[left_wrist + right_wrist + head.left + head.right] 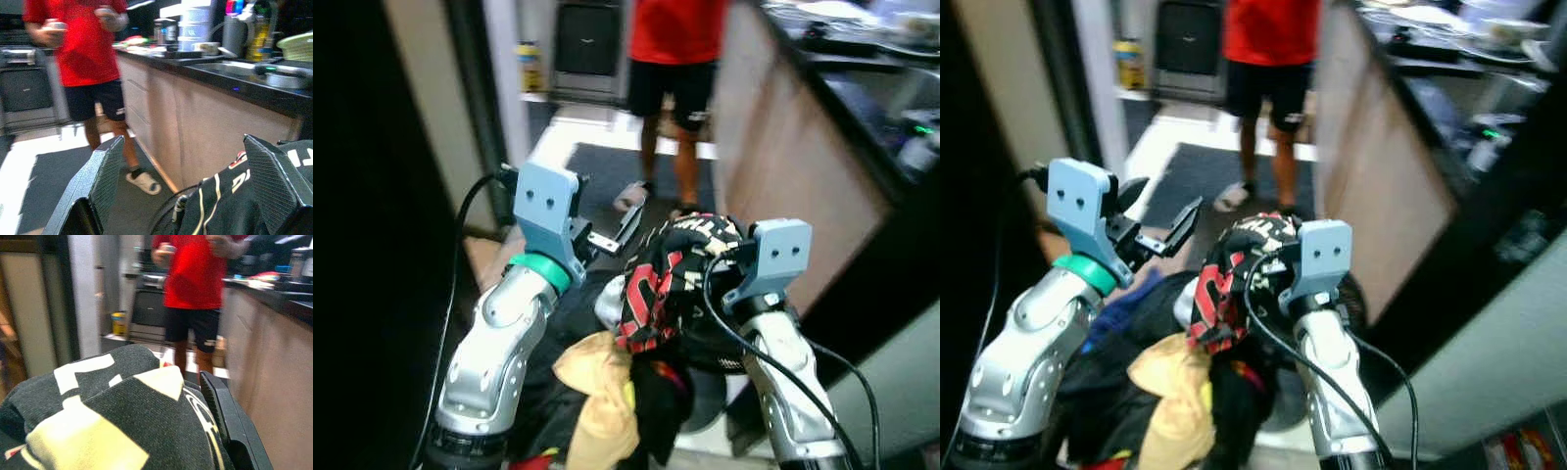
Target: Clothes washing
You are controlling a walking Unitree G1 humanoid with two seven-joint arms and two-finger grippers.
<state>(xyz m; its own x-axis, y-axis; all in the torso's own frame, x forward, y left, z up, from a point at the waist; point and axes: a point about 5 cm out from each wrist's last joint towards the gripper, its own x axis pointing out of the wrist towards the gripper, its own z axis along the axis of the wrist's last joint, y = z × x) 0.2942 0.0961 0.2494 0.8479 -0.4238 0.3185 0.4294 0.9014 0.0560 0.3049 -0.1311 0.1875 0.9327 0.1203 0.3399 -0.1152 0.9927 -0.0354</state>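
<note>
Two grippers are raised in front of the robot over a heap of laundry. The right gripper [700, 235] has its fingers buried in a black, red and white printed garment [661, 279]; in the right wrist view the cloth bulges up between them, one black finger [225, 416] showing just beside it, so the fingers are holding the garment, bunched and lifted clear of the pile, presumably to carry it off for washing. The left gripper [612, 230] stands with its fingers spread wide and nothing between them; the left wrist view shows the printed garment just beside one pad [271, 183], so this hand seems ready to steady or take the load. Below both sets of fingers lie the rest of the clothes, a yellow cloth [597, 387] and dark pieces, probably in a basket, though its edge is hard to make out. Beyond the fingertips a person [675, 59] in a red shirt and dark shorts stands on a dark mat [597, 176] beside the kitchen counter [205, 98].
</note>
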